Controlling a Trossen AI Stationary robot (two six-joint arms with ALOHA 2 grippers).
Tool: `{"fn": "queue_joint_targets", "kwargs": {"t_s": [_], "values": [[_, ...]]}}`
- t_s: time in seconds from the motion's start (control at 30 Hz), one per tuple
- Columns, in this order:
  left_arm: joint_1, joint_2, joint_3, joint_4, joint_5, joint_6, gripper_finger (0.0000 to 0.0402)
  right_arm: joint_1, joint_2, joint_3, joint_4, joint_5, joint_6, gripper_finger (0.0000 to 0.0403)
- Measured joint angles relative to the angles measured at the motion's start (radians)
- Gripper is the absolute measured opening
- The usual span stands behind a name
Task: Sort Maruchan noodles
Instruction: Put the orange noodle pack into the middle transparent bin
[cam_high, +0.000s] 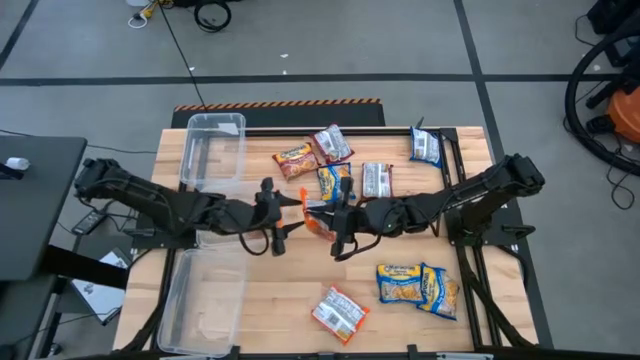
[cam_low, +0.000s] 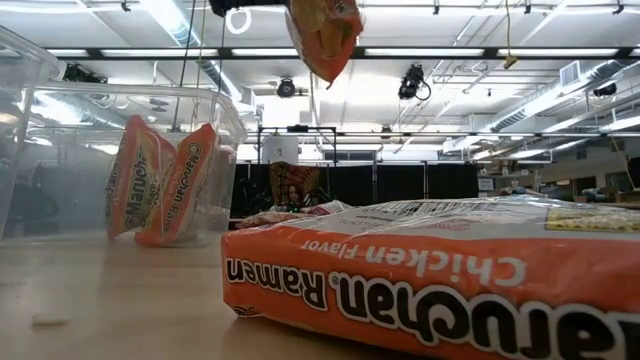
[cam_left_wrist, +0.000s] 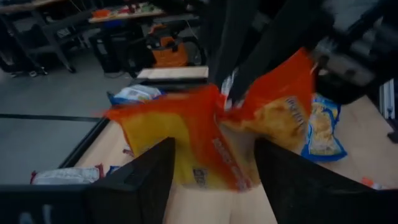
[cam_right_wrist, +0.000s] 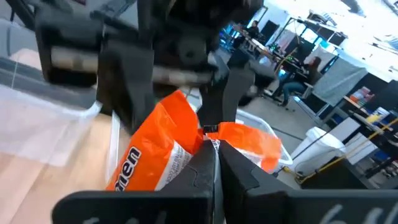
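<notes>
Wooden worktop (cam_high: 270, 290), mid-area: one orange Maruchan packet (cam_high: 318, 221) held aloft, pinched in the clenched right tool (cam_high: 335, 222). Left tool (cam_high: 283, 212) just beside it, fingers spread, released. Other packets (cam_high: 417, 285) scattered toward the far and right edges. Three clear bins (cam_high: 212, 150) along the left edge.
</notes>
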Motion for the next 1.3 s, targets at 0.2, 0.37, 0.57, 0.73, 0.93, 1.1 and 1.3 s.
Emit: {"fn": "queue_joint_targets", "kwargs": {"t_s": [0.2, 0.37, 0.57, 0.73, 0.93, 1.1, 1.3], "values": [[0.031, 0.019, 0.0, 0.047, 0.088, 0.026, 0.0227, -0.016, 0.0, 0.0, 0.022, -0.065, 0.004, 0.0012], [0.03, 0.015, -0.001, 0.092, 0.087, 0.031, 0.0209, -0.028, 0.0, 0.0, -0.006, -0.069, 0.031, 0.0014], [0.03, 0.014, -0.001, 0.119, 0.085, 0.052, 0.0182, -0.039, -0.001, 0.0, -0.006, -0.079, 0.062, 0.0017], [0.03, 0.014, -0.001, 0.121, 0.085, 0.058, 0.0153, -0.039, -0.001, 0.0, -0.005, -0.083, 0.086, 0.0041], [0.029, 0.014, -0.002, 0.122, 0.086, 0.06, 0.0118, -0.039, -0.001, 0.0, 0.027, -0.086, 0.114, 0.0102], [0.029, 0.014, -0.001, 0.127, 0.085, 0.058, 0.0095, -0.025, -0.001, 0.0, 0.073, -0.057, 0.113, 0.0141], [0.029, 0.014, -0.001, 0.13, 0.086, 0.058, 0.0044, 0.013, -0.001, 0.0, 0.143, 0.032, 0.061, 0.016]]}}
